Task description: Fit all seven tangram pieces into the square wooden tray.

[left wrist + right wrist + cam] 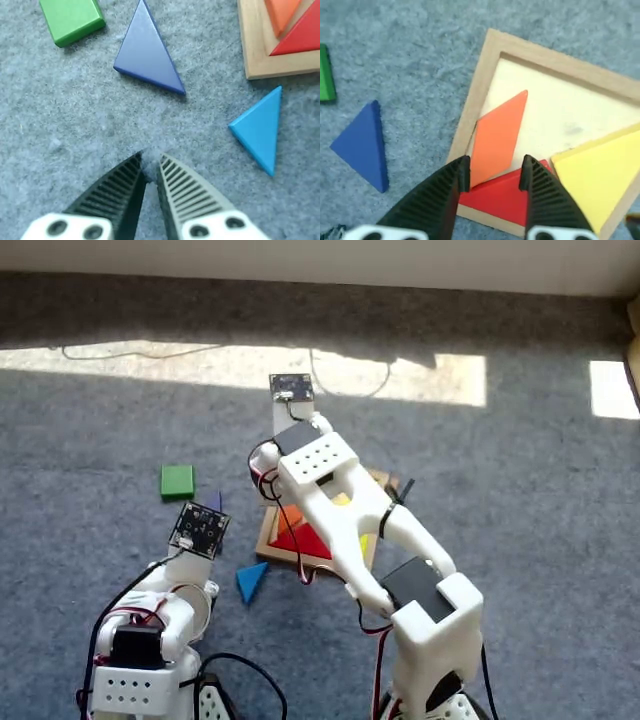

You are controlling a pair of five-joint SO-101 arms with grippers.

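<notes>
**Three pieces in the tray, three out on the carpet**

My right fingers [495, 167] are spread apart and hang over one corner of the wooden tray [479, 95]. One finger is on each side of the near end of the orange slanted piece [497, 135]. I cannot tell whether either finger touches it. That orange piece lies inside the tray along its rim, with the red triangle [502, 197] just beside it in the corner and the yellow triangle [597, 182] next to the red one. The tray floor beyond them is bare wood.

My left fingers [150, 164] are pressed almost together, holding nothing, low over the grey carpet [60, 125]. Ahead of them lie the dark blue triangle [147, 52] and the green square [72, 19], near each other. The light blue triangle [260, 127] lies just outside the tray's corner.
</notes>
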